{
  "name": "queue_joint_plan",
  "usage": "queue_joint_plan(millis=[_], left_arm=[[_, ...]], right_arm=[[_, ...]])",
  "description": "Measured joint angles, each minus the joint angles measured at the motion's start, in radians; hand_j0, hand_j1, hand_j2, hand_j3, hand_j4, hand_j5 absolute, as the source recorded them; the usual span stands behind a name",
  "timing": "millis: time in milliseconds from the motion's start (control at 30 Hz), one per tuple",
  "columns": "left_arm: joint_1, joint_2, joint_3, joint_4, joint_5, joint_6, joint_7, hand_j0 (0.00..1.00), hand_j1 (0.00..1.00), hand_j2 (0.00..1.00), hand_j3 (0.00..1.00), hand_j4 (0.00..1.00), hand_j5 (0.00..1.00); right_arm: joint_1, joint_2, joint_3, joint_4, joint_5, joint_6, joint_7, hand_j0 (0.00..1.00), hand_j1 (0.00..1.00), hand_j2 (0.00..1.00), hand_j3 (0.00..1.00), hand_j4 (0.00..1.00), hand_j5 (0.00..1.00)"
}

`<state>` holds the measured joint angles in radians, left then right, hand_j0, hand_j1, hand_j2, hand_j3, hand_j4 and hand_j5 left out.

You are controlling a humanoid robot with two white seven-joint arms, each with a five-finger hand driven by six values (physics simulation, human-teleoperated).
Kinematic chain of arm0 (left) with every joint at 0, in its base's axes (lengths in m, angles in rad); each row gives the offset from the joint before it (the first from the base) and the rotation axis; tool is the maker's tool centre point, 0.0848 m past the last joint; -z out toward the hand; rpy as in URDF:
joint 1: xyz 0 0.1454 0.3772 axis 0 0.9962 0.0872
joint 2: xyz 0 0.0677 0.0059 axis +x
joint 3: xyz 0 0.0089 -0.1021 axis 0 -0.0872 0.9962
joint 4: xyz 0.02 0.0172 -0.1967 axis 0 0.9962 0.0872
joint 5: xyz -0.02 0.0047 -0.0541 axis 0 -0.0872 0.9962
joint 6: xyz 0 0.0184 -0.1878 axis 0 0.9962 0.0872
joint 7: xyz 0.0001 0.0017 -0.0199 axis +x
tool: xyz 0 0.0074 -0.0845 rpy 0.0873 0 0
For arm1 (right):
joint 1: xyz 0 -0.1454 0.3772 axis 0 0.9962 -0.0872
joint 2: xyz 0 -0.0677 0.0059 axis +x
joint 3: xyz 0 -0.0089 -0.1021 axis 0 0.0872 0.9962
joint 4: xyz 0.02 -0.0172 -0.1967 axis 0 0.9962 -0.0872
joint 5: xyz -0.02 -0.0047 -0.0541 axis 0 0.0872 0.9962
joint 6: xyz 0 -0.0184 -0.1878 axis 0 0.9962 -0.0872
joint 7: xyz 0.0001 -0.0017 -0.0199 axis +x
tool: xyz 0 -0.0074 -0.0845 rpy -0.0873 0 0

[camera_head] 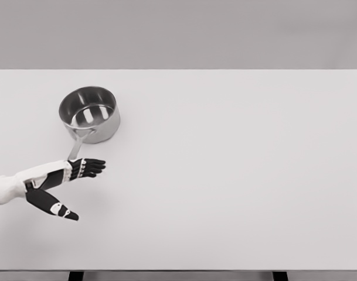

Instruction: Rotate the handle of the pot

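One pot (90, 113) is all the task concerns: a shiny steel saucepan standing upright and empty on the left part of the white table (237, 175), toward the far edge. Its handle (75, 146) runs from the near wall of the pot down toward the robot, slanting a little to the left, so the free end points almost straight at the arm that has to turn it — a layout that seems to suit a sideways push on the tip more than a lift. The left hand (78, 171) lies just at that free end, palm low over the table, its arm coming in from the left edge. Its four dark fingers (93, 167) are stretched out together to the right, only slightly bent, while the thumb (64, 209) is splayed well away toward the near side; the hand is relaxed and clasps nothing. The handle's tip meets the back of the hand near the knuckles, but whether they actually touch or the tip merely passes behind cannot be told from this view. By my judgement the turn has not begun, and the hand is placed to sweep or hook the handle round. No right arm shows.
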<state>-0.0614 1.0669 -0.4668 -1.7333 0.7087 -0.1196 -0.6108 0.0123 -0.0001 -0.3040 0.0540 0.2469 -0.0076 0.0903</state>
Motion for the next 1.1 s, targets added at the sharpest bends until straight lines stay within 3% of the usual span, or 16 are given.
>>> queue_joint_plan(millis=[1100], left_arm=[[-0.003,0.042,0.053,0.159,-0.013,0.000,0.000,1.00,1.00,1.00,1.00,1.00,1.00]], right_arm=[[0.000,0.000,0.000,0.000,0.000,0.000,0.000,1.00,1.00,1.00,1.00,1.00,1.00]])
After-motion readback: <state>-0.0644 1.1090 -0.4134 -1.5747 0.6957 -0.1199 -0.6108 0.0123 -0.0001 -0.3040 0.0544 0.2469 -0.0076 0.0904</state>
